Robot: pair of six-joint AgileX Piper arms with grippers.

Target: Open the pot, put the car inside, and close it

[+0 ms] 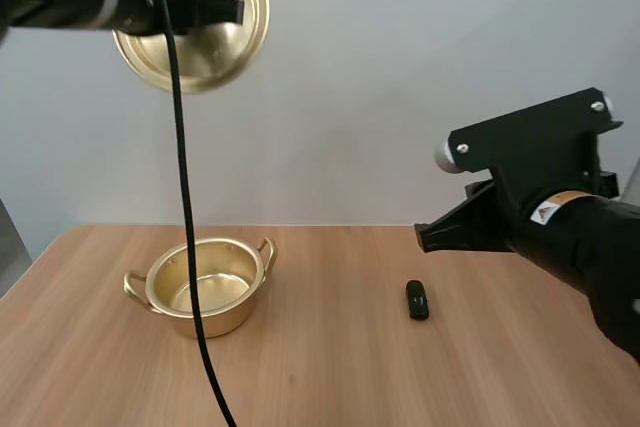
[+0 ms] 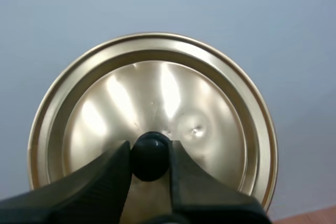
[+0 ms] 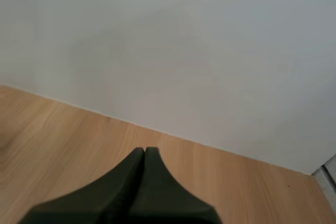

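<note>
A: Start with the left claw. What is it doing?

B: Its two fingers are clamped on the black knob of the gold lid, one on each side. The left wrist view gives that grip up close, with the lid's shiny face turned toward the camera behind the fingertips.

A: And where does that claw hang?

B: High up. In the high view the lid stands on edge in the claw's grip, well above the surface.

A: What lies under it?

B: The pot sits on the surface far below the left claw, a little toward the right claw's side. It is open, both handles are visible and its gold inside is showing.

A: Now the right claw.

B: In the right wrist view its fingers are pressed together into one dark wedge, and bare wood runs out ahead of the tips. The high view sets this claw above the surface, pointing toward the pot's side.

A: And the car?

B: The high view shows it as a small dark shape lying on the surface, below the right claw's tips and apart from them. It is outside the pot, well off to the pot's right
</note>
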